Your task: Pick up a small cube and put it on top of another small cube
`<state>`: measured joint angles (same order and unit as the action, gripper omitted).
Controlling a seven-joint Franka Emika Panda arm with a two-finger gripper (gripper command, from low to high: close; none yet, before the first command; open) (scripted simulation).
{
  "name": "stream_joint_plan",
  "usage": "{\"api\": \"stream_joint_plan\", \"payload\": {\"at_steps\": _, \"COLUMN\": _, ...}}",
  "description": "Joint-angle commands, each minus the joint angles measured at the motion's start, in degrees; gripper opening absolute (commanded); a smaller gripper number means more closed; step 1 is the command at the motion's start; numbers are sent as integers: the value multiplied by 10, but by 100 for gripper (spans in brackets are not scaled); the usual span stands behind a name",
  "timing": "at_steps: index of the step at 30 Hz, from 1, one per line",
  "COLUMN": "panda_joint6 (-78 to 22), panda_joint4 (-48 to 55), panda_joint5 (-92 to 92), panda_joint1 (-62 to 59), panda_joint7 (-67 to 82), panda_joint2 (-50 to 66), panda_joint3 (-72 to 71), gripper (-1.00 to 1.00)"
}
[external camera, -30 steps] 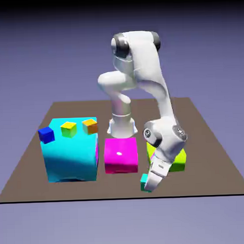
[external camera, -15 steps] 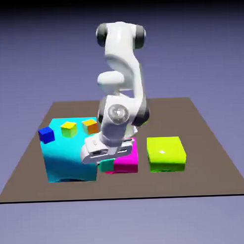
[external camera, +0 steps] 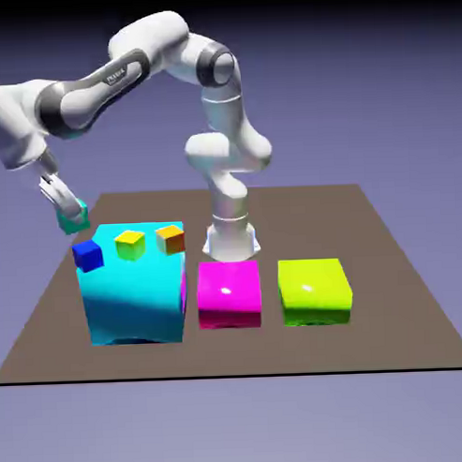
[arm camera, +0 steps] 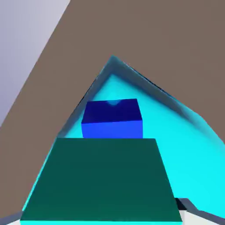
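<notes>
one teal cube clamped in my gripper | i centre over the dark-blue cube | lower straight, release gently

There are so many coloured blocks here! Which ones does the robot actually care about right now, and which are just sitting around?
In use:
- teal cube, held in the gripper, jaws shut on it
- dark-blue cube, apparently its target, directly ahead in the hand view
- big cyan block, carrying the dark-blue cube

Just sitting:
- yellow cube
- orange cube
- magenta block
- lime block
</notes>
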<state>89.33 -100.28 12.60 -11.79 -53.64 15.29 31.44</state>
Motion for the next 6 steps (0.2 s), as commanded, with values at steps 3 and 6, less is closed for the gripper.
{"api": "stream_joint_plan", "payload": {"at_steps": 3, "panda_joint6": 32, "panda_joint4": -36, "panda_joint5": -2, "panda_joint1": 5, "panda_joint7": 0, "panda_joint2": -5, "panda_joint3": -2, "gripper": 100}}
{"api": "stream_joint_plan", "payload": {"at_steps": 6, "panda_joint6": -4, "panda_joint4": 5, "panda_joint5": -1, "panda_joint1": -1, "panda_joint7": 0, "panda_joint2": 1, "panda_joint3": 0, "gripper": 100}}
